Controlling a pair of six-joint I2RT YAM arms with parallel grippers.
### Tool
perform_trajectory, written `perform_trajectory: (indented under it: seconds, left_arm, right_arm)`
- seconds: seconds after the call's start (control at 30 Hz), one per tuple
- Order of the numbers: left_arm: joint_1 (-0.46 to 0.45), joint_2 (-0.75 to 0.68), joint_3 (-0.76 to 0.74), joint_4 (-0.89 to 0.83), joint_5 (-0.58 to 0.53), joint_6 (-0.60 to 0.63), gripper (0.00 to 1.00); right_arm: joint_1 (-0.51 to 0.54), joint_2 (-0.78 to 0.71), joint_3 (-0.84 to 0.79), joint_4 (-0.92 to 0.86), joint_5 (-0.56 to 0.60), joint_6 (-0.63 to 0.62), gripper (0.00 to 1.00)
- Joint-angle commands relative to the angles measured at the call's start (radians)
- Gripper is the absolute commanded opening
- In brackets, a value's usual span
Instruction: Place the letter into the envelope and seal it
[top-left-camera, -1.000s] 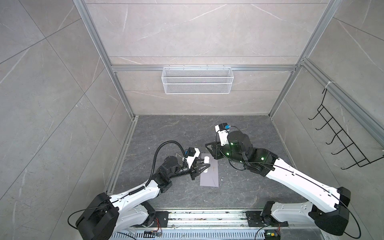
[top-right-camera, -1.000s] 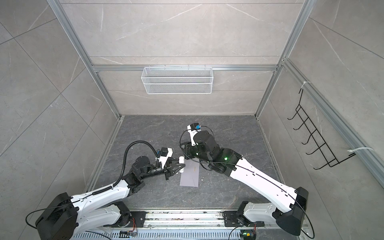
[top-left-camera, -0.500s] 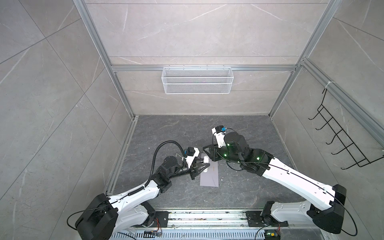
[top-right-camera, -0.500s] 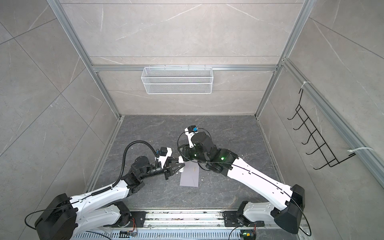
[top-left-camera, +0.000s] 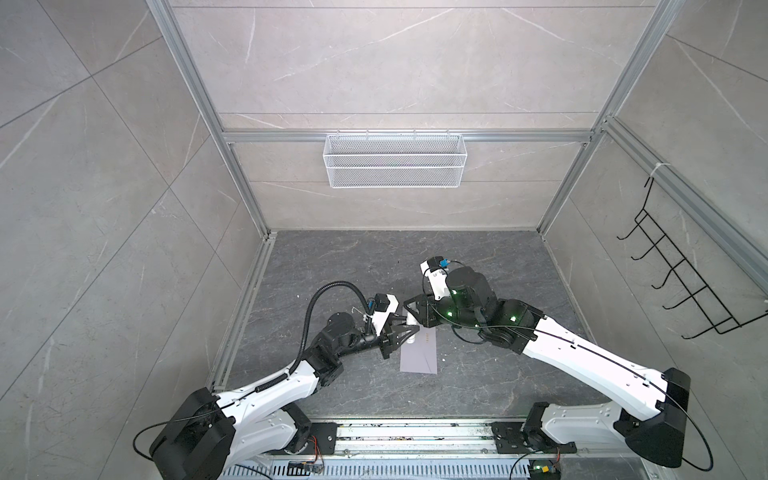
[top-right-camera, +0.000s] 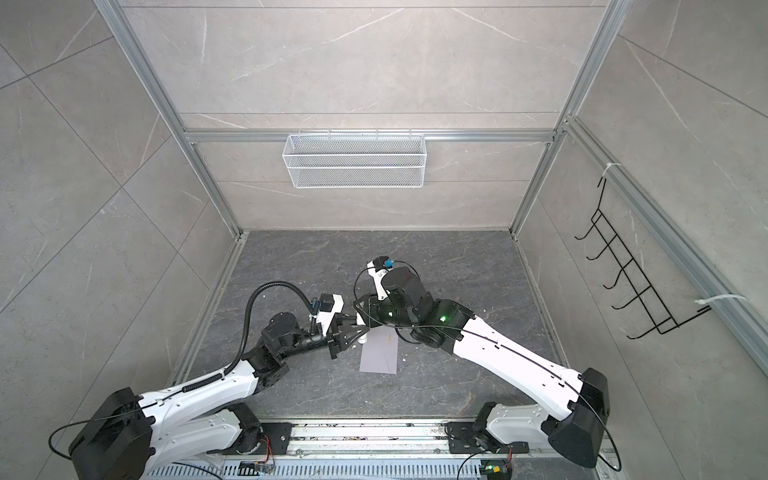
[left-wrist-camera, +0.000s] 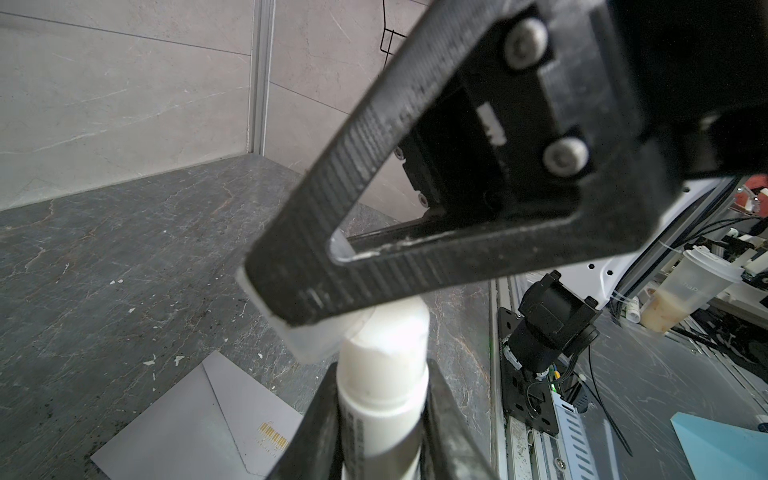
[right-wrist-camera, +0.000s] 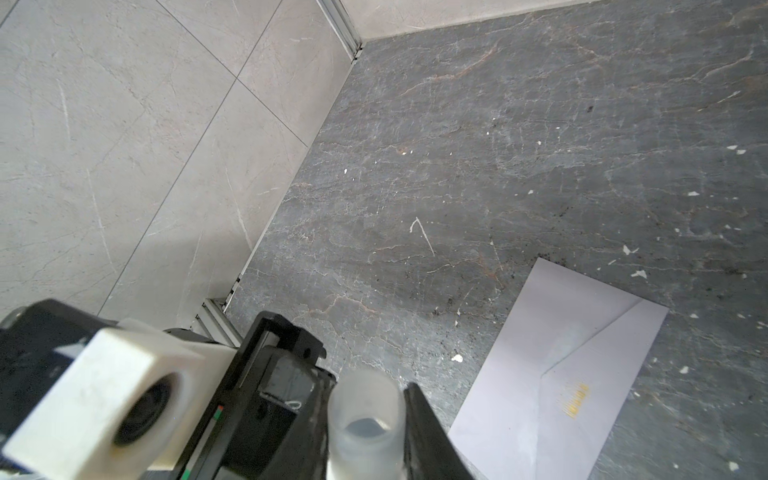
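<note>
The envelope (top-left-camera: 419, 353) (top-right-camera: 380, 353) lies flat on the dark floor, pale lavender-grey, its pointed flap folded down, with a small orange mark (left-wrist-camera: 272, 437) (right-wrist-camera: 577, 400). The letter is hidden. Over the envelope's far left corner my left gripper (top-left-camera: 409, 329) (left-wrist-camera: 382, 399) is shut on a white glue stick (left-wrist-camera: 382, 361) (top-left-camera: 411, 334). My right gripper (top-left-camera: 410, 311) (right-wrist-camera: 365, 419) is shut on a translucent cap (right-wrist-camera: 365, 411) (left-wrist-camera: 309, 345). The cap sits right at the stick's bare top end, slightly to one side. Whether they touch I cannot tell.
A white wire basket (top-left-camera: 394, 160) hangs on the back wall and a black hook rack (top-left-camera: 681, 286) on the right wall. Small pale scraps dot the floor (right-wrist-camera: 457, 358). An aluminium rail (top-left-camera: 415, 432) runs along the front edge.
My right gripper has moved left and slightly nearer with the cap, up to the glue stick's tip. The left arm and the envelope have stayed put.
</note>
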Motion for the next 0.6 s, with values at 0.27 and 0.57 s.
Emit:
perform_trajectory:
  seconds: [0.27,0.57]
  left_arm:
    - [-0.001,-0.026,0.023,0.047,-0.024,0.004,0.00]
    - [-0.001,-0.030,0.023,0.053,-0.016,-0.004,0.00]
  right_arm:
    - [0.000,-0.029,-0.017,0.008,0.008,0.024,0.32]
    - [0.000,-0.025,-0.009,0.011,0.014,0.023,0.32]
